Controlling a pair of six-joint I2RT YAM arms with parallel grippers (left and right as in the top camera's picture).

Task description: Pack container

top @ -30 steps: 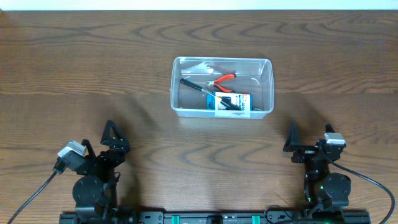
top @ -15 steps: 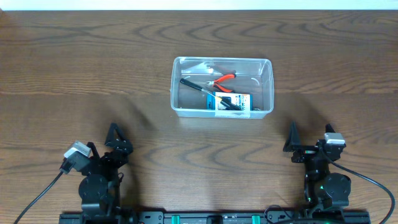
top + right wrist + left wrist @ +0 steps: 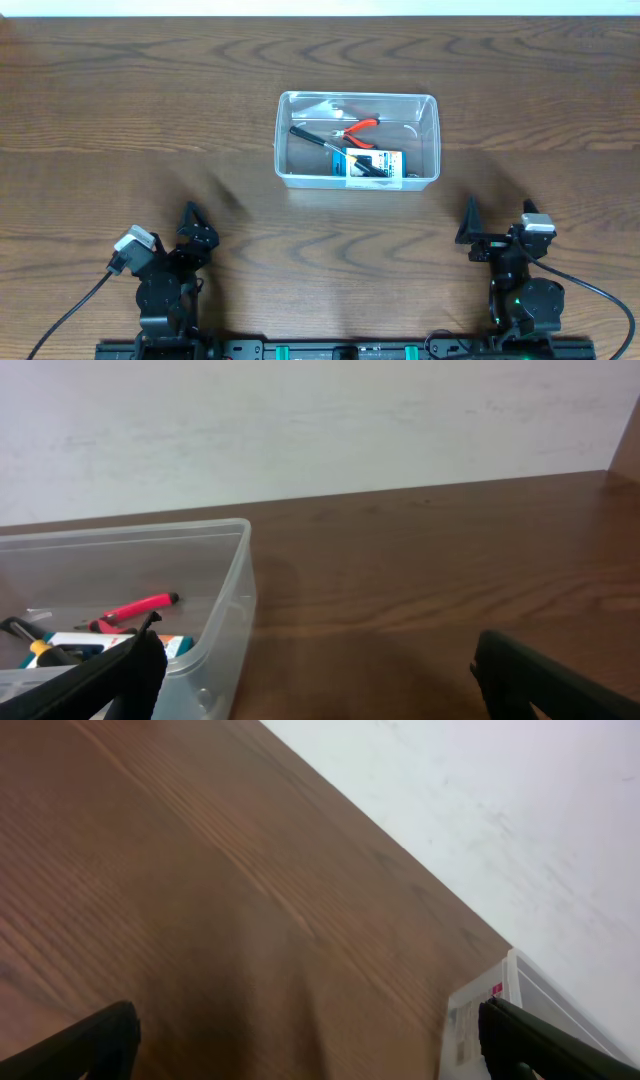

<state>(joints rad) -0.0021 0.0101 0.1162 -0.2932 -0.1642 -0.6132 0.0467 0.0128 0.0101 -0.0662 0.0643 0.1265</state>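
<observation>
The container [image 3: 281, 140] is sitting in the middle of the surface [image 3: 150, 120], well apart from both arms, and is carrying red-handled pliers [image 3: 358, 128], a carded packet [image 3: 373, 164] and a dark-handled tool [image 3: 312, 137]. The left gripper [image 3: 197, 228] and right gripper [image 3: 498, 217] are hanging wide and empty near the base. Nothing loose is showing outside the tub, so packing is looking finished; parking well is meaning no swing toward its wall

A dark brown table [image 3: 150, 100] with bold, wavy wood grain fills the overhead view. Its far edge meets a plain white wall [image 3: 320, 420], which looks faintly mottled in both wrist views. The light is soft and even, laying only faint, blurred shadows on the wood.
</observation>
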